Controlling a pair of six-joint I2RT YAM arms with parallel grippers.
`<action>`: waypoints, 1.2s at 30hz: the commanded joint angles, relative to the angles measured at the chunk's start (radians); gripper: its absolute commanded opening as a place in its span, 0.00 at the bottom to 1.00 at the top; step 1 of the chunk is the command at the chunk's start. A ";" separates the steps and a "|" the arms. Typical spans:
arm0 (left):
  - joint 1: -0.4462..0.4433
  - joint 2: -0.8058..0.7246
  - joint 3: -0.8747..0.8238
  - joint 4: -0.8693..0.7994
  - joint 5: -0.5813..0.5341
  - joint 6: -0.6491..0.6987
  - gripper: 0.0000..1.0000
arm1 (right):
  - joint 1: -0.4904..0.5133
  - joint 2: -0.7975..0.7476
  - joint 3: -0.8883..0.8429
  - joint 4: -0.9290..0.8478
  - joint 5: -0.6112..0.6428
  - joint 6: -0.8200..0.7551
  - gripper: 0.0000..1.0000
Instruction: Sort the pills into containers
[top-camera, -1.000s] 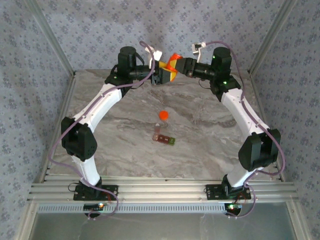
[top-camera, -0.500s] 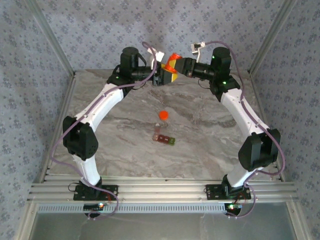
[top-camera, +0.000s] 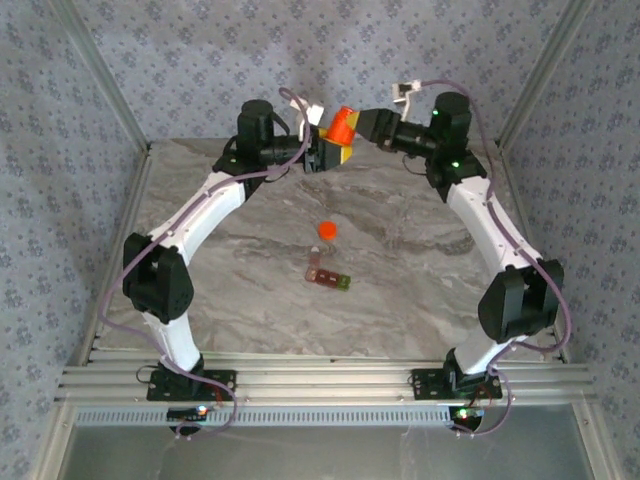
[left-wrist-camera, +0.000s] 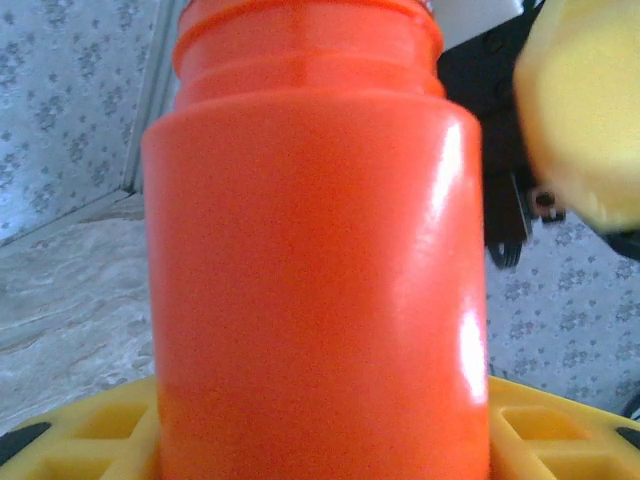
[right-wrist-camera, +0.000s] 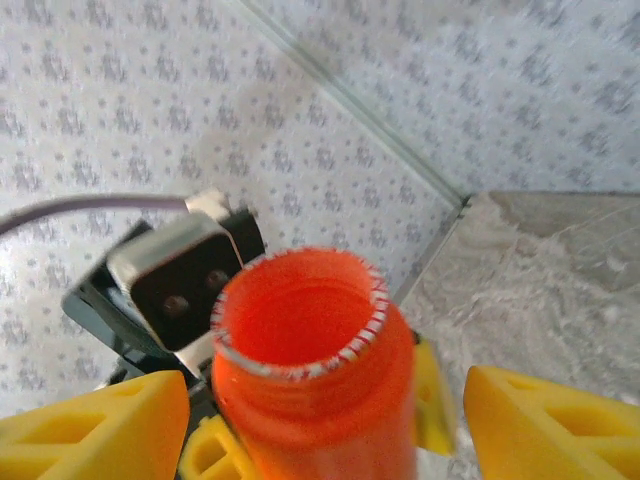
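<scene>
Far centre, raised above table (top-camera: 430, 275): bottle (top-camera: 341, 124) gripped in L gripper (top-camera: 335, 146), tilted w/ mouth toward R gripper (top-camera: 368, 127), which sits just right of it, not touching. Mid-table: cap (top-camera: 327, 229). Containers (top-camera: 328, 275) lie just in front of cap, btwn both arms, well apart from bottle.

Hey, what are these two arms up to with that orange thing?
The left gripper holds an orange bottle up over the back of the table, its mouth open. The right gripper is open, with a finger on either side of the bottle's top, not touching it. A small round orange piece, probably the cap, lies mid-table, just behind the strip of containers.
</scene>
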 joint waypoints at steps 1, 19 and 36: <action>0.028 -0.062 -0.015 0.042 -0.012 0.024 0.00 | -0.072 -0.081 -0.033 0.039 -0.010 0.057 0.77; 0.087 -0.095 -0.058 0.029 -0.049 0.079 0.00 | 0.075 0.175 0.066 -0.889 0.391 -0.519 0.73; 0.150 -0.168 -0.148 0.126 -0.109 0.043 0.00 | 0.333 0.641 0.512 -1.168 0.798 -0.627 0.80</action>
